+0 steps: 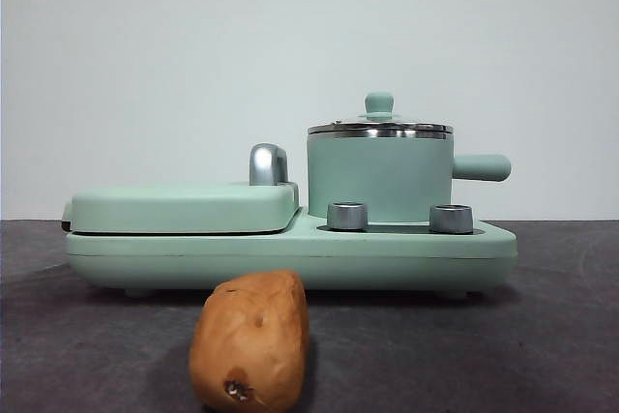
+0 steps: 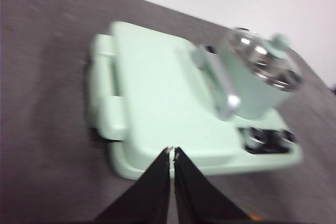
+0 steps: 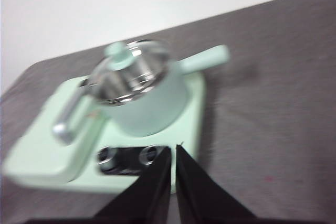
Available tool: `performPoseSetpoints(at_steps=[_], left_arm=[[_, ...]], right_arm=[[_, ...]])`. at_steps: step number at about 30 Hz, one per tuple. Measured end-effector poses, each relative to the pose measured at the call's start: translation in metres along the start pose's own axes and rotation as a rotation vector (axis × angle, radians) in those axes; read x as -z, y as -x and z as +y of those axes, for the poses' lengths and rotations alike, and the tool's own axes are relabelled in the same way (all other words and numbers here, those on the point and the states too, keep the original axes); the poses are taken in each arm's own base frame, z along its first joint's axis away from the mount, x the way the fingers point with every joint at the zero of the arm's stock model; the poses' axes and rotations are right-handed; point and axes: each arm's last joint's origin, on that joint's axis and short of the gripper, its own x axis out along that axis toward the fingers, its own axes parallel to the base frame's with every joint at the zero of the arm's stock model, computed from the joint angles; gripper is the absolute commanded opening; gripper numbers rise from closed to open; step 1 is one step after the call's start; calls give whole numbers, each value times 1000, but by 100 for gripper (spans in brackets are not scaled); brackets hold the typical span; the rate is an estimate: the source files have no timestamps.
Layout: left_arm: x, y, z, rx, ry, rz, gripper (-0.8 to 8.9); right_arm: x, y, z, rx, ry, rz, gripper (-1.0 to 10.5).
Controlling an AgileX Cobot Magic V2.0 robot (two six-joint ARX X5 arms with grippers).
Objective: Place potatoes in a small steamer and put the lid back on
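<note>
Potato [image 1: 251, 340] oblong, orange-brown, dark-scarred end, left end effector [image 2: 172, 153] and right end effector [image 3: 172, 150] both closed, empty

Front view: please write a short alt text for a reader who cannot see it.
A potato lies on the dark table before a mint-green cooker. On the cooker stands the small steamer, its lid on. No gripper is in view.
</note>
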Motion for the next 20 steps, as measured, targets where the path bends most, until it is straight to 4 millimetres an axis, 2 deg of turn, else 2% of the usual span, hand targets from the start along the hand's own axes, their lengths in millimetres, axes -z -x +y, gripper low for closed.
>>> performPoseSetpoints(at_steps=[5, 10, 14, 20], left_arm=[[-35, -8, -14, 80, 12, 89, 10], [-65, -26, -26, 188, 12, 203, 10], [-79, -39, -34, 281, 10, 272, 10], [-90, -49, -45, 348, -13, 299, 28]], right_arm=[[-28, 1, 15, -145, 27, 97, 13], [-51, -2, 26, -267, 85, 151, 13], [-61, -6, 29, -321, 122, 162, 14], [-62, -8, 29, -341, 132, 175, 14]])
